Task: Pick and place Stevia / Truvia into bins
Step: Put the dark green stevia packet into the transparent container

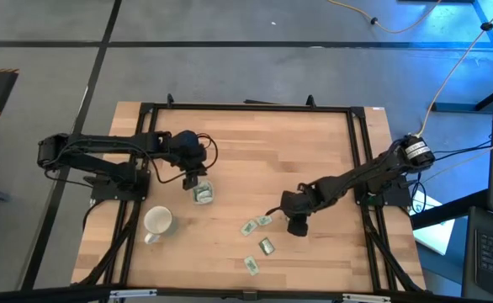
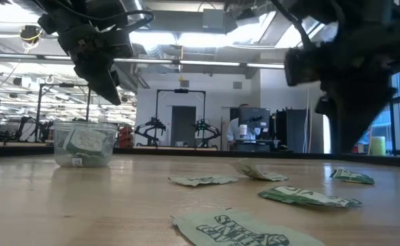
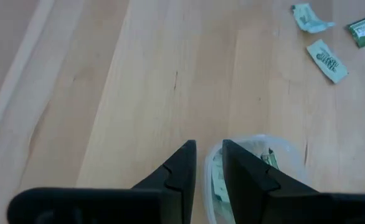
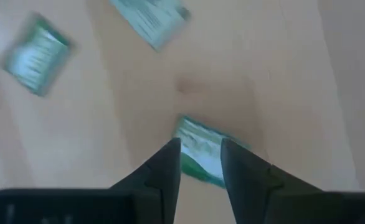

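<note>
Pale wood table, smooth and matt; clear glossy plastic cup (see-through); crinkled paper sachets.

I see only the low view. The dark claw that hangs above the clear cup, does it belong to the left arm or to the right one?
Observer: It is the left claw. From above, it hangs just beside the clear cup.
Operator: And where is the other one?
Observer: The right claw is near the table's middle, just beside the loose sachets.
Operator: Is something else standing there that I miss?
Observer: Yes, a white mug stands close to the cup without touching it.
</note>
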`<state>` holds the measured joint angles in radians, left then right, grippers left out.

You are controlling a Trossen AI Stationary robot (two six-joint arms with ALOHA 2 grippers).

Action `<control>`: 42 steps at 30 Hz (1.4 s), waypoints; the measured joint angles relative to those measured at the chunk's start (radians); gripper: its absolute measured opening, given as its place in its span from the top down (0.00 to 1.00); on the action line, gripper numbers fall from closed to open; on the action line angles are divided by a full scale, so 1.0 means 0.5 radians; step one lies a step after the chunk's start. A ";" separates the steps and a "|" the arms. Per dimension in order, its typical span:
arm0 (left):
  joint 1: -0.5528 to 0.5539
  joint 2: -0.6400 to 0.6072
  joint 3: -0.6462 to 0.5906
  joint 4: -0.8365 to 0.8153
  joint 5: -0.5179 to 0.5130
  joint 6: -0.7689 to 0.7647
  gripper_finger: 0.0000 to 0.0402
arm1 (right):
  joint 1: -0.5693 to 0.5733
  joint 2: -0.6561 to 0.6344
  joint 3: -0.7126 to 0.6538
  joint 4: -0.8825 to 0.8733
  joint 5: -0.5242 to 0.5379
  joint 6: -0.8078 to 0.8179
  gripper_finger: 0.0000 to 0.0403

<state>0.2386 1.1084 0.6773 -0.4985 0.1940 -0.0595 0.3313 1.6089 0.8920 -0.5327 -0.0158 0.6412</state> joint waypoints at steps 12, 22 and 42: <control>0.000 0.000 0.000 0.050 0.001 0.027 0.82 | 0.002 -0.009 -0.260 0.187 0.053 0.128 0.81; 0.000 0.000 0.000 0.050 0.002 0.028 0.83 | 0.002 0.034 -0.283 0.225 0.073 0.062 0.84; 0.000 0.000 0.000 0.049 0.002 0.028 0.84 | 0.017 0.119 -0.258 0.171 0.151 -0.033 0.98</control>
<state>0.2386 1.1084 0.6773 -0.4740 0.1947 -0.0456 0.3397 1.6684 0.7628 -0.4474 0.0597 0.6247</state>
